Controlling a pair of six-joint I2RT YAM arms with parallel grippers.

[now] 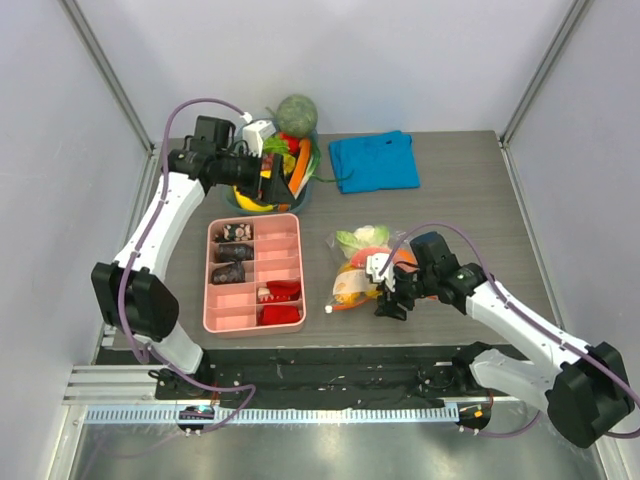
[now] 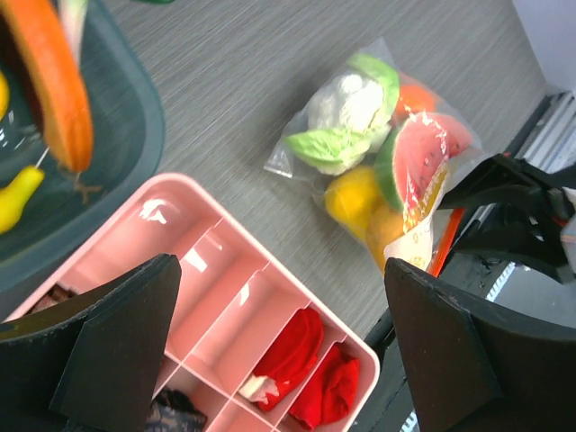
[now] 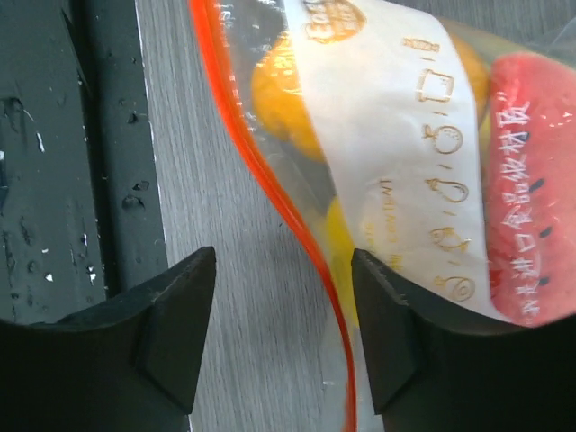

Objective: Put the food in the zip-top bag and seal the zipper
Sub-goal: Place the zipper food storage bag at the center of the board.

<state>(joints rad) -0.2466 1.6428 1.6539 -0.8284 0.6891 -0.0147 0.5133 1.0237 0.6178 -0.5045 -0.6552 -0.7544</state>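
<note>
The clear zip-top bag (image 1: 360, 265) lies right of the pink tray and holds a cauliflower (image 2: 349, 101), a watermelon slice (image 2: 418, 153), a lemon (image 2: 353, 193), an orange and green leaves. Its orange-red zipper (image 3: 270, 180) runs along the near mouth. My right gripper (image 1: 388, 295) is open at that mouth. In the right wrist view the strip passes between the fingers of the right gripper (image 3: 281, 324), close to the right one. My left gripper (image 1: 270, 183) is open and empty above the teal bowl (image 1: 245, 198). A carrot (image 2: 58, 81) and a banana (image 2: 18, 198) lie in that bowl.
A pink compartment tray (image 1: 297, 272) with small dark and red pieces sits at centre left. A folded blue cloth (image 1: 373, 162) lies at the back. A green melon (image 1: 297, 110) tops the bowl. A black strip (image 1: 330, 360) edges the table's front.
</note>
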